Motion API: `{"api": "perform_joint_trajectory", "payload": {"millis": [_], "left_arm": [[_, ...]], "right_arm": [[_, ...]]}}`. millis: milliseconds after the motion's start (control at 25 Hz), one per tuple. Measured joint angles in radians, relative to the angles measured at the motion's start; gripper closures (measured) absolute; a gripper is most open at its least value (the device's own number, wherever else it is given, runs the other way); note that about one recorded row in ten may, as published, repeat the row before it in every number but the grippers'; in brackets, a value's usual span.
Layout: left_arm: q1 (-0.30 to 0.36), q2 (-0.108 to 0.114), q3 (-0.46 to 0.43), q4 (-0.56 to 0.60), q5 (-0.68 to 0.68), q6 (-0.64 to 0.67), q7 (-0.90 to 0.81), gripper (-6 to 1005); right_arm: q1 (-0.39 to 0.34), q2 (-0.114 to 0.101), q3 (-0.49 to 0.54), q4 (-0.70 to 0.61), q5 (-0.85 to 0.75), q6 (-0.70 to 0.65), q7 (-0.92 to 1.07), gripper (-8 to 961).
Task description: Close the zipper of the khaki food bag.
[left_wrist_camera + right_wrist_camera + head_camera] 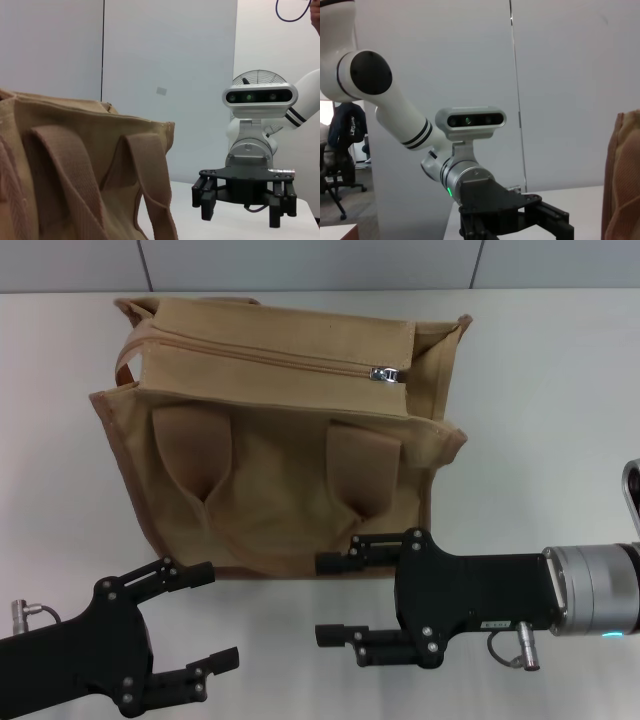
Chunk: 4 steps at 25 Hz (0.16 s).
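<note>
The khaki food bag (280, 480) stands on the white table at the centre back, its two handles folded down over the near side. The zipper runs along the top panel, and its silver slider (388, 373) sits near the right end. My left gripper (212, 618) is open and empty, in front of the bag's near left corner. My right gripper (326, 600) is open and empty, just in front of the bag's near side, with its upper finger close to the bag's bottom edge. The left wrist view shows the bag's side and handles (75, 175) and the right gripper (243, 207) beyond it.
The white table (540, 420) extends to the right and left of the bag. A pale wall runs behind it. The right wrist view shows the left arm (470, 180) and one edge of the bag (622, 180).
</note>
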<state>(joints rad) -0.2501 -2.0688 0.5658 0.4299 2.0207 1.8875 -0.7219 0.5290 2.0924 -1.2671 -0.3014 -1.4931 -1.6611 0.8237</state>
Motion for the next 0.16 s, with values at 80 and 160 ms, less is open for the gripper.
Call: {"api": "perform_joint_trajectory", "payload": {"millis": [80, 160], "left_arm": [[0.002, 0.000, 0.000, 0.000, -0.001, 0.001, 0.000, 174], [0.005, 0.000, -0.001, 0.000, -0.001, 0.002, 0.000, 174]], "right_arm": [[0.000, 0.000, -0.003, 0.003, 0.015, 0.000, 0.000, 324], [0.000, 0.000, -0.006, 0.007, 0.030, 0.000, 0.000, 324]]}}
